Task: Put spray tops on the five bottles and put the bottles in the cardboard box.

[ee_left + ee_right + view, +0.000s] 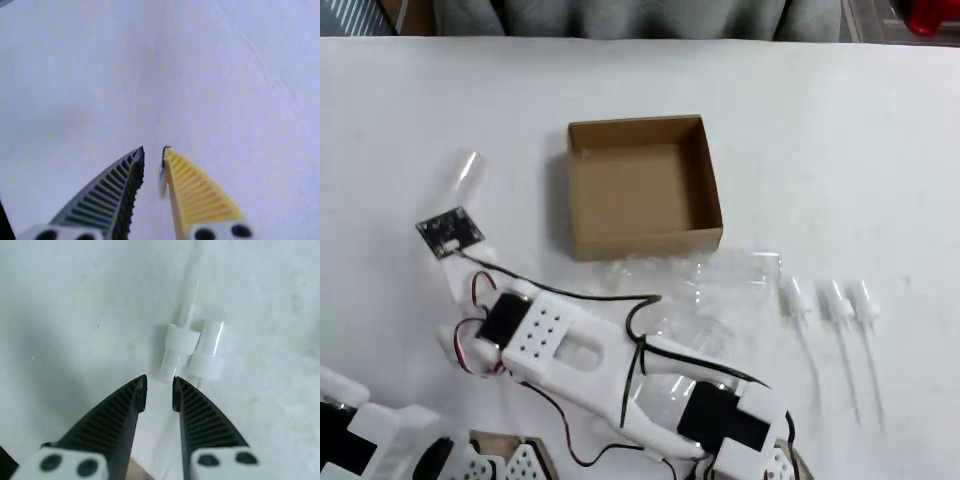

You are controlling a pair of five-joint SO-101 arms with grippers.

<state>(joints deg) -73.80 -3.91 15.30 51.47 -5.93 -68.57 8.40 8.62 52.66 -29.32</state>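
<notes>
The cardboard box (645, 240) sits mid-table with no bottle in it, and clear bottles (705, 275) lie along its near wall. The right gripper (159, 385) — parted a crack, holding nothing — points at two touching spray tops (177, 347) just past its tips, one tube running away, the other back toward the gripper. The left gripper (152, 152), likewise barely parted and empty, hangs elsewhere.

White plastic arm shell (570, 345), black motors (505, 320), red-and-black cables (472, 292); left hand (152, 150) ribbed grey and yellow, right hand (159, 385) ribbed black.
</notes>
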